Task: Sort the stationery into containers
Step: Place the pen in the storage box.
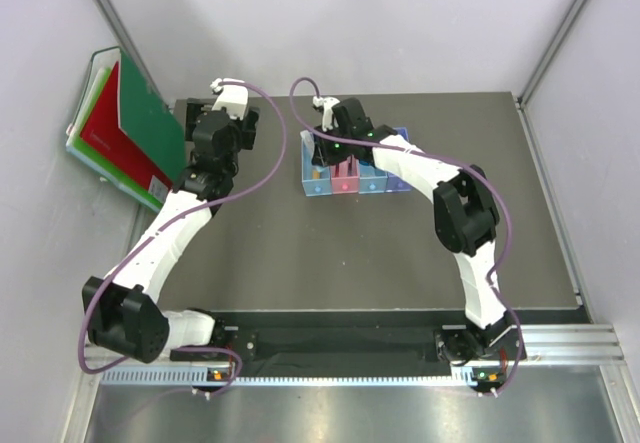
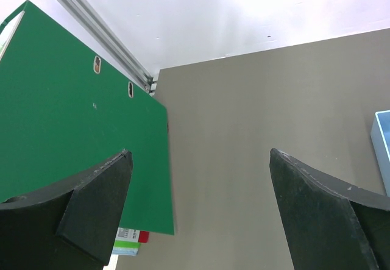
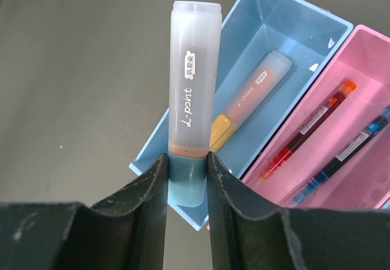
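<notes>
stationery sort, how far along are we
Done: yellow-pink stick in the light blue bin, red pen and blue pen in the pink bin. In hand: right gripper holds the light-blue stick by the light blue bin. Remaining: dropping it in; left gripper is open and empty.

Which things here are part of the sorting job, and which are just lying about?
Job: light-blue stick in the right jaws, yellow-pink stick, red pen, blue pen, bins.
Lying about: green folder, red folder.
</notes>
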`<state>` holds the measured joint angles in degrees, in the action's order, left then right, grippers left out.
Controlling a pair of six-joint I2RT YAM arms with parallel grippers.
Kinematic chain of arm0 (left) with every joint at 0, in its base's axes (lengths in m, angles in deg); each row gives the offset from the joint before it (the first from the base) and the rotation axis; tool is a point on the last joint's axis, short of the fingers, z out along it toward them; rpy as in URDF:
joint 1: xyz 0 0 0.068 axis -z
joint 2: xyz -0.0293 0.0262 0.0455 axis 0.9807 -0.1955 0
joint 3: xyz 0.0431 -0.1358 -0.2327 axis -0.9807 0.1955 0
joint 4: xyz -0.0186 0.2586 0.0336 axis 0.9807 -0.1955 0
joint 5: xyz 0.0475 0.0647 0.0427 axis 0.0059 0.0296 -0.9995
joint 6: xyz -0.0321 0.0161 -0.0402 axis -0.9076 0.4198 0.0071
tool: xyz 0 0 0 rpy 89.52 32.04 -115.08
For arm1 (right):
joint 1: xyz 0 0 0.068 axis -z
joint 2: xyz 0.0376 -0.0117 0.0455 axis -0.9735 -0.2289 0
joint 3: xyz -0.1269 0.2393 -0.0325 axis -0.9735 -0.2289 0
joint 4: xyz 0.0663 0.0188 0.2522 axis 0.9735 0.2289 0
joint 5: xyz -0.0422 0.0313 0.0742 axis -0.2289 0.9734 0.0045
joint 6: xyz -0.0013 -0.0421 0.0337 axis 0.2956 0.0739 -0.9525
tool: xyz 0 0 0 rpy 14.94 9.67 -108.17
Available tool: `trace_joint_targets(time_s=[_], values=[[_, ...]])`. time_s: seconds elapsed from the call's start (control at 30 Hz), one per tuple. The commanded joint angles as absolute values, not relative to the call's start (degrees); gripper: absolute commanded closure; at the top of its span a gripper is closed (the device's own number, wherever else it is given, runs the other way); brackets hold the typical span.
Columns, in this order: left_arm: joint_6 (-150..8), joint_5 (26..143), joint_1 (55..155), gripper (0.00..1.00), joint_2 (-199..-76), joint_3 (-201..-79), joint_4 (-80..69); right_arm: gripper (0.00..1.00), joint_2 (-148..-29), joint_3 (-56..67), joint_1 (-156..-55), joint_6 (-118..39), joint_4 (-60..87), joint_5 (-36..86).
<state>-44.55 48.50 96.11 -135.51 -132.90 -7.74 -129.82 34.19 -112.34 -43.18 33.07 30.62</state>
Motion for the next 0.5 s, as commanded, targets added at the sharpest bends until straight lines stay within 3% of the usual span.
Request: trace_joint_targets(time_s=[0.0, 0.1, 0.3, 0.47], values=[[-43.56, 48.67, 96.04, 0.01, -133.61, -132.86, -3.79, 1.0, -130.99, 36.21, -112.63, -43.88, 29.41, 30.92], [-42.85, 49.28, 96.04, 0.01, -133.52, -132.86, -3.53, 1.0, -131.6, 36.12, -112.45, -43.88, 29.06, 30.83], [-41.97, 49.64, 96.04, 0.01, -133.78, -132.77, -3.0, 0.88, -132.66, 36.2, -112.54, -44.15, 28.97, 30.66], [-41.53, 50.25, 96.04, 0.01, -133.69, -132.59, -2.56, 0.85, -133.1, 36.29, -112.45, -43.97, 28.89, 30.31]])
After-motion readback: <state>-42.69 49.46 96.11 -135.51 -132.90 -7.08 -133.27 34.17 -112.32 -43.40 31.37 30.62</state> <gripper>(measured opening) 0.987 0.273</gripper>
